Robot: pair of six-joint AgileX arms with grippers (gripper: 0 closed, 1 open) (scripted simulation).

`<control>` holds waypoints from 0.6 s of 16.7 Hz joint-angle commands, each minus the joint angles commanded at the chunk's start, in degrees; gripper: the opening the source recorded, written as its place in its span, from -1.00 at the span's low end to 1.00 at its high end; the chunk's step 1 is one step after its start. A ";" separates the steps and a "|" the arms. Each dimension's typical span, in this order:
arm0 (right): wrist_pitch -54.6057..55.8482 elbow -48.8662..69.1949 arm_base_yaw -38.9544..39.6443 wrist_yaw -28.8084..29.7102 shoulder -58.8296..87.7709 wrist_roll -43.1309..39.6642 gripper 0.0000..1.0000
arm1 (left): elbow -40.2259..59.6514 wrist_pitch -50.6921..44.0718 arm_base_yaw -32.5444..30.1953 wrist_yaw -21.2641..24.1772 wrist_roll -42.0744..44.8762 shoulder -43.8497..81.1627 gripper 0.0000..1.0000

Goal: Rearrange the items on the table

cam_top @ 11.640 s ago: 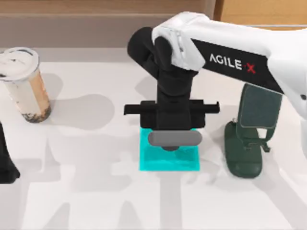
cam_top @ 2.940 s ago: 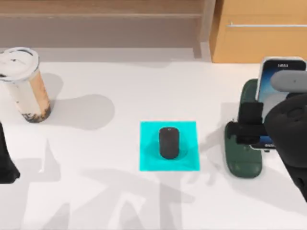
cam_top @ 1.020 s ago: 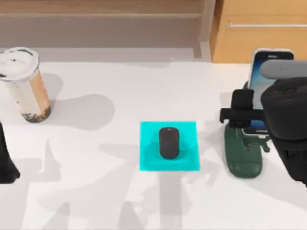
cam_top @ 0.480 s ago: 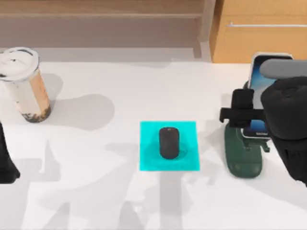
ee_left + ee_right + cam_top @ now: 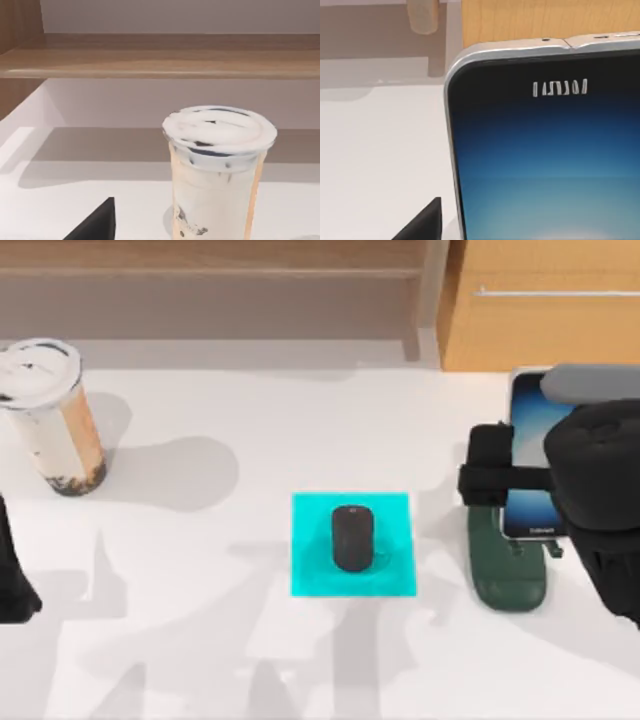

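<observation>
At the right of the worktop (image 5: 250, 400), the smartphone (image 5: 532, 465) has been released by the right end effector (image 5: 520, 480) and rests on the dark green stand (image 5: 508, 560). The dark cylinder (image 5: 351, 538) is seen on the cyan mat (image 5: 400, 575). The cup (image 5: 52, 420) stands far left (lid on). Whether the left end effector (image 5: 12, 580), parked at the left edge, is open cannot be told.

Nothing readable — the smartphone (image 5: 545, 165) carries a short row of pale marks near the top of its screen, upper right of the right wrist view, too blurred to decipher.
</observation>
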 joint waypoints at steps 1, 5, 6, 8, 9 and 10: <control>0.00 0.00 0.00 0.00 0.00 0.00 1.00 | 0.00 0.00 0.00 0.00 0.00 0.00 1.00; -0.14 -0.46 0.22 -0.02 -0.99 0.34 1.00 | 0.00 0.00 0.00 0.00 0.00 0.00 1.00; -0.13 -1.14 0.50 0.10 -2.36 0.74 1.00 | 0.00 0.00 0.00 0.00 0.00 0.00 1.00; -0.45 -2.77 1.44 1.01 -5.76 1.87 1.00 | 0.00 0.00 0.00 0.00 0.00 0.00 1.00; -0.99 -3.36 2.06 1.66 -6.76 2.48 1.00 | 0.00 0.00 0.00 0.00 0.00 0.00 1.00; -1.81 -3.60 2.71 2.22 -7.22 3.02 1.00 | 0.00 0.00 0.00 0.00 0.00 0.00 1.00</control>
